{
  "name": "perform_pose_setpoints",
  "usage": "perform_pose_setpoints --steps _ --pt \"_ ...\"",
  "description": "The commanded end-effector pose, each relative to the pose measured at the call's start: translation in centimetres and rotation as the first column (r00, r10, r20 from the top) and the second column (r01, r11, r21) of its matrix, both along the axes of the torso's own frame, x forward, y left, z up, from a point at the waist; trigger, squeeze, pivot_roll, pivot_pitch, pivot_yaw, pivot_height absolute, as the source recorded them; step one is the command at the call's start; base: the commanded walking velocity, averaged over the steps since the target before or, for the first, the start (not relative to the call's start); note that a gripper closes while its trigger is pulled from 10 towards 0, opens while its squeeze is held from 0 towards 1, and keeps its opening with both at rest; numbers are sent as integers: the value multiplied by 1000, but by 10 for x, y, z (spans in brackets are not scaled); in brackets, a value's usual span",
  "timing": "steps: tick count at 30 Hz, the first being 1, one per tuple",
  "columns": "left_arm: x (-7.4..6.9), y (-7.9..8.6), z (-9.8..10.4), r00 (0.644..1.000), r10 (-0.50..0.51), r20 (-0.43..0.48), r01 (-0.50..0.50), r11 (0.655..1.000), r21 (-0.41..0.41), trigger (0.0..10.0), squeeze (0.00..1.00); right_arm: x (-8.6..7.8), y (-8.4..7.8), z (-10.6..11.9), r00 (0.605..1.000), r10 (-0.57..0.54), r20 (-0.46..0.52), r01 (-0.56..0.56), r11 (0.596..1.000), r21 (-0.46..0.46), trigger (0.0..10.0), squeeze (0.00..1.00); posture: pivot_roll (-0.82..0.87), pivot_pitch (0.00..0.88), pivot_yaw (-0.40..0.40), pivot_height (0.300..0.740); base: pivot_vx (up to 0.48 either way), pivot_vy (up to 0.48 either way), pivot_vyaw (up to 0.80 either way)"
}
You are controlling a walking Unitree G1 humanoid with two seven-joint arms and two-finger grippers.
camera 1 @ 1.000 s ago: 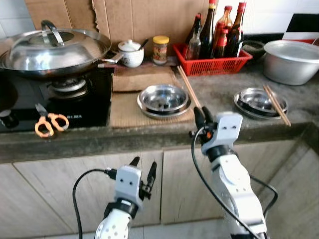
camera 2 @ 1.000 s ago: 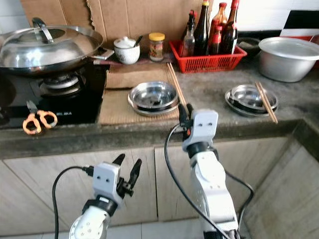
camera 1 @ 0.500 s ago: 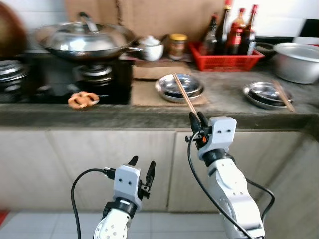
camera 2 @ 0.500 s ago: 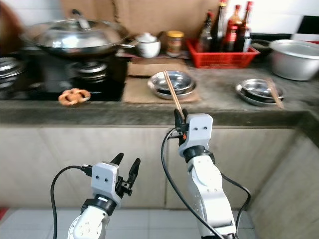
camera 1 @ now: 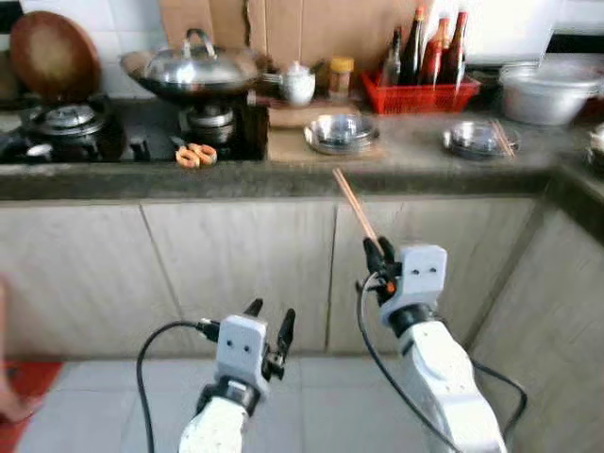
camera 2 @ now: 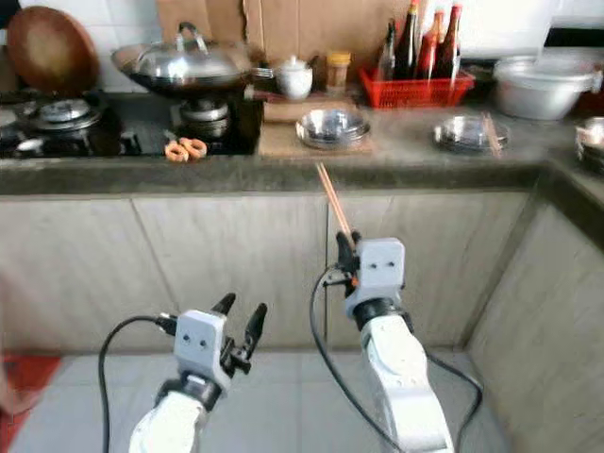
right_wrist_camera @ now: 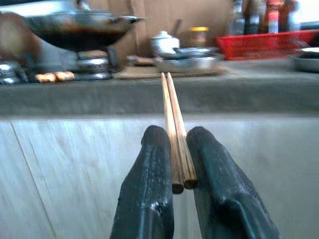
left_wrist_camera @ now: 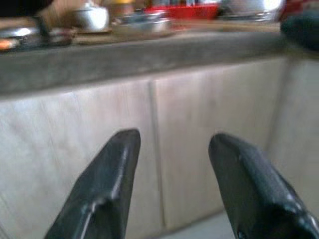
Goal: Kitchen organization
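Where cabinets (camera 1: pixel 236 269) stand, grey countertop (camera 1: pixel 283 175).

I stand facing a long grey stone countertop (camera 1: pixel 283 179) that turns a corner on my right. Below it runs a row of pale wood-grain cabinet doors (camera 1: pixel 236 269), flat and without handles, split by thin vertical seams. The floor (camera 2: pixel 85 406) is light grey tile, with a red patch (camera 1: pixel 33 377) at my far left. Behind the counter, white wall tile (camera 1: pixel 123 19) shows beside brown cardboard sheets (camera 1: pixel 302 28) leaning upright. Light is bright and even.
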State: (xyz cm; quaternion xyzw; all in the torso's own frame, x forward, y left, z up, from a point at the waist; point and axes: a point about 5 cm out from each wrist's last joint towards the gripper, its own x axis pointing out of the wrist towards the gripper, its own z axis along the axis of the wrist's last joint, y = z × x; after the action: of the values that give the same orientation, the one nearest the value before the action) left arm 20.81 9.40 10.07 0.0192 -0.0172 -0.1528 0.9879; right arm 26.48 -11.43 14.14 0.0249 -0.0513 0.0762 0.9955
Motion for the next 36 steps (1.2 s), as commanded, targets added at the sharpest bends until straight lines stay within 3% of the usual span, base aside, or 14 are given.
perform_pose_setpoints --steps 1,11,22,36 --pt "4 1 3 1000 -5 12 5 1000 6 10000 0 -2 1 3 1000 0 10 0 1000 2 0 0 106 0 -18 740 0 0 -788" --pt "4 2 0 1000 -9 -7 9 1000 -6 10000 0 -9 0 -5 1000 -10 -23 10 1000 -14 0 0 95 0 -9 740 0 0 -789" --pt "4 3 -1 999 -27 -17 27 1000 -13 10000 0 -19 2 -12 998 -22 -52 21 1000 -14 0 0 87 0 2 740 0 366 -788" --pt "5 -2 -1 998 -64 -18 64 998 17 10000 0 -19 5 -11 998 -33 -52 33 999 -9 0 0 88 0 3 740 19 -44 -783"
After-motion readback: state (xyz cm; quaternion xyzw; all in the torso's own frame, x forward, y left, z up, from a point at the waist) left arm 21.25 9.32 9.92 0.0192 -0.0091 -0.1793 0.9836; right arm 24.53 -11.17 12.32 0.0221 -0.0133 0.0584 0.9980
